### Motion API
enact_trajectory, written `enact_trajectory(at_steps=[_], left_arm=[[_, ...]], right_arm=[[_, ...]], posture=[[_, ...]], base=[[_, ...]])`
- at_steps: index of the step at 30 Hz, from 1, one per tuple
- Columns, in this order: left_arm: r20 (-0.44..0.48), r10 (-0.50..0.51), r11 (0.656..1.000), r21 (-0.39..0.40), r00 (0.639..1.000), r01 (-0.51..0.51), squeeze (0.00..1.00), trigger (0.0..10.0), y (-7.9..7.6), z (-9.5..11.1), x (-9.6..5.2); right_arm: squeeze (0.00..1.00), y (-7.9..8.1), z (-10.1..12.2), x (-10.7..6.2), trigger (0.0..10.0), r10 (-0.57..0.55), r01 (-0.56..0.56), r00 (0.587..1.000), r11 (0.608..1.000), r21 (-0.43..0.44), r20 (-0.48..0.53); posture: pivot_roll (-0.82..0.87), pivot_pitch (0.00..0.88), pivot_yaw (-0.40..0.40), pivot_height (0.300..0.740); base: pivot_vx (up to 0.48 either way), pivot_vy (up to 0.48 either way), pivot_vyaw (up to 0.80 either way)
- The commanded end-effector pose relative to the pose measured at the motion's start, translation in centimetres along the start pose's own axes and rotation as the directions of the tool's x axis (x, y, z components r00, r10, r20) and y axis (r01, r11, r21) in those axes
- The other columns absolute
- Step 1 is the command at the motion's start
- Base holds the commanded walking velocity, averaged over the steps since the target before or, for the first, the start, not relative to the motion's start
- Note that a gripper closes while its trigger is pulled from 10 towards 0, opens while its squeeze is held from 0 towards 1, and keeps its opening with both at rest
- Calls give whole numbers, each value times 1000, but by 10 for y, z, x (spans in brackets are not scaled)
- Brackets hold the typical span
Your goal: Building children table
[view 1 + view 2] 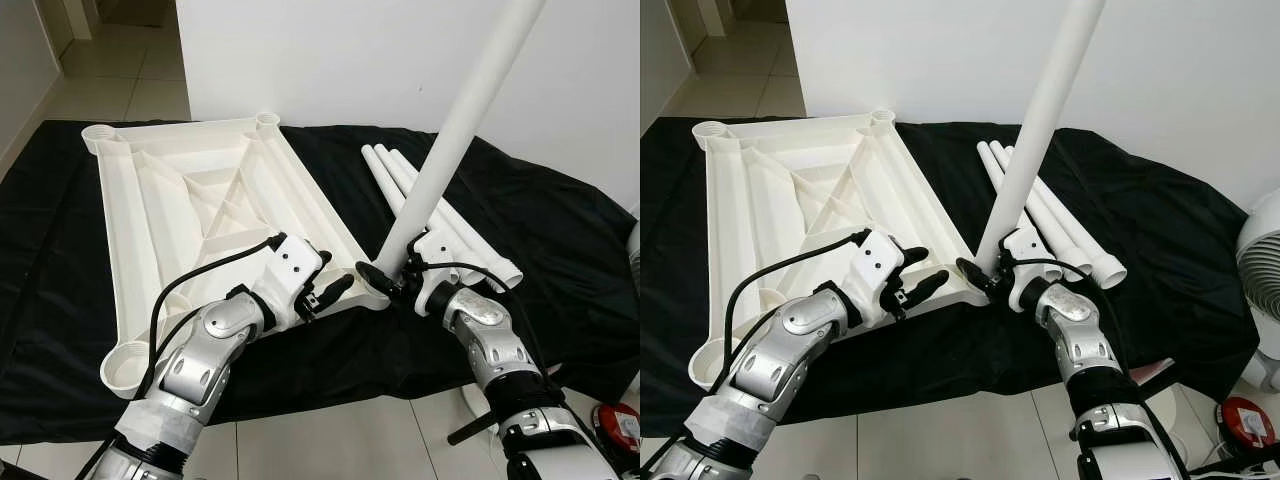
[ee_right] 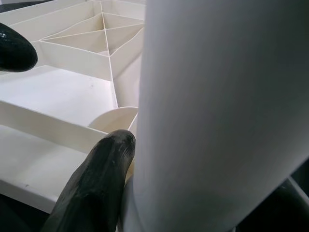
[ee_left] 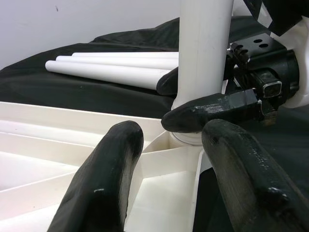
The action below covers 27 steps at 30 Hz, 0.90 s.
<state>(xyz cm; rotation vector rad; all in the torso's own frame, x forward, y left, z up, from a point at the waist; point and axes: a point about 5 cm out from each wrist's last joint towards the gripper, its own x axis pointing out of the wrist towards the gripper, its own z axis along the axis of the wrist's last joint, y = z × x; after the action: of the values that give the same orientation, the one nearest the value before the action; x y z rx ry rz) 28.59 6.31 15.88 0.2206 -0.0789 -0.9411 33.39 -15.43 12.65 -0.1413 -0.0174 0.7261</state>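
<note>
A white ribbed plastic tabletop (image 1: 210, 215) is laid upside down on a black cloth (image 1: 540, 240) spread over a table. A long white plastic tube leg (image 1: 450, 140) is gripped at its lower end by the right claw (image 1: 385, 277), fingers closed around it, and is held tilted with its foot at the near right corner socket (image 1: 372, 296). The left claw (image 1: 335, 290) is held narrowly parted and empty just beside that corner. Three more white tube legs (image 1: 420, 195) are lying on the cloth nearby. The first leg is judged to be mid-fitting; next, it would need to be straightened upright and pressed down into the socket.
</note>
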Motion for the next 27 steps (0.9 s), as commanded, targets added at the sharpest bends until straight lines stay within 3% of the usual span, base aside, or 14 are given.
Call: enact_trajectory(at_steps=[1,2,3,17,19,20,21,23,24,26,27], left_arm=[[-1,32,999,-4,999,-32,0,10000,0,1,0],[-1,32,999,-4,999,-32,0,10000,0,1,0],[-2,33,999,-4,999,-33,0,10000,1,1,0],[-4,27,1000,-9,1000,-27,0,10000,-1,1,0],[-5,26,1000,-10,1000,-26,0,10000,-1,0,0],[-6,25,1000,-11,1000,-25,0,10000,0,0,0],[-6,25,1000,-11,1000,-25,0,10000,0,0,0],[-5,23,1000,-12,1000,-23,0,10000,1,0,0],[-5,23,1000,-12,1000,-23,0,10000,1,0,0],[-4,21,1000,-11,1000,-21,0,10000,1,1,1],[-4,21,1000,-11,1000,-21,0,10000,1,1,1]], right_arm=[[0,3,-17,-3,0,-12,14,997,999,29,-74],[0,3,-17,-3,0,-12,14,997,999,29,-74],[0,3,-21,-3,10000,-40,43,995,999,27,-94],[0,10,-27,9,10000,-278,289,952,954,77,-132],[0,13,-27,12,10000,-333,349,933,931,105,-139],[0,16,-26,15,10000,-399,418,905,898,137,-146],[0,16,-26,15,10000,-399,418,905,898,137,-146],[0,23,-25,19,10000,-530,555,831,808,196,-169],[0,23,-25,19,10000,-530,555,831,808,196,-169],[0,26,-20,20,10000,-614,632,774,738,236,-154],[0,26,-20,20,10000,-614,632,774,738,236,-154]], posture=[[81,23,-78,740],[81,23,-78,740],[80,25,-77,740],[71,38,-68,740],[70,40,-66,740],[67,40,-66,740],[67,40,-66,740],[67,33,-66,740],[67,33,-66,740],[67,30,-66,740],[67,30,-66,740]], base=[[0,0,0],[0,0,0],[0,0,0],[0,0,0],[0,0,0],[0,0,0],[0,0,0],[0,0,0],[0,0,0],[0,0,0],[0,0,0]])
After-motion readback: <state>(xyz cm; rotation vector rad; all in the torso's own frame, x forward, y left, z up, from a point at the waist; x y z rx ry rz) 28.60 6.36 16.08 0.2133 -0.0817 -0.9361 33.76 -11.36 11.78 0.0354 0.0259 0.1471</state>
